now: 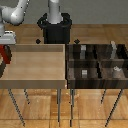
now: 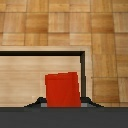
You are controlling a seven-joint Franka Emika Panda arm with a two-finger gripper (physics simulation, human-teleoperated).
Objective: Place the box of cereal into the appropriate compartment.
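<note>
A: Exterior view first. Where is the small red cereal box (image 1: 4, 54)?

B: At about 9 o'clock in the frame, on the exterior view's left edge, beside the outer wall of the light wooden open bin (image 1: 35, 62). The white arm's gripper (image 1: 5, 45) sits just above it. The dark compartmented bin with 4 sections (image 1: 97, 62) stands at 3 o'clock, well apart.

A: Why held out there?

B: My guess: it is carried clear of the bin walls before crossing to the compartments.

A: And the wrist view?

B: The red box (image 2: 62, 89) fills 6 o'clock, with the dark fingers (image 2: 37, 102) snug against both sides, parted only by the box's width. The pale bin floor (image 2: 30, 75) lies below.
</note>
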